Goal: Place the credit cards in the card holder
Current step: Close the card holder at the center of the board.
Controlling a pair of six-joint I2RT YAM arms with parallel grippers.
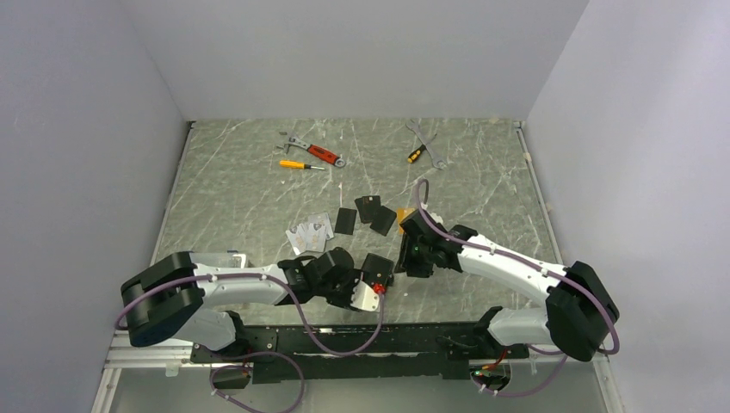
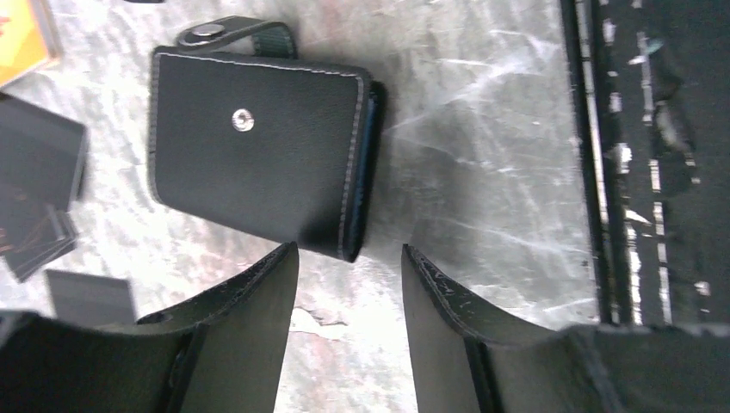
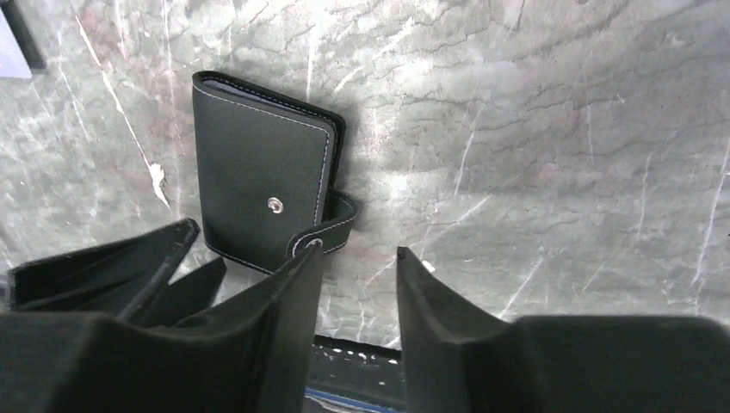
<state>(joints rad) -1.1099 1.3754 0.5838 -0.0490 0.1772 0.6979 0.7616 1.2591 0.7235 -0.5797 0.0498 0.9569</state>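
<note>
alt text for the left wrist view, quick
A closed black card holder lies flat on the marble table, snap strap undone, just beyond the open, empty left gripper. Black cards and a gold-orange card lie at the left edge.

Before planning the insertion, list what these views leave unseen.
- Card holder interior: hidden by its folded cover, both wrist views.
- Gold card: cut off by the left wrist frame's edge.
- Silver cards, their print: too small, top view.
</note>
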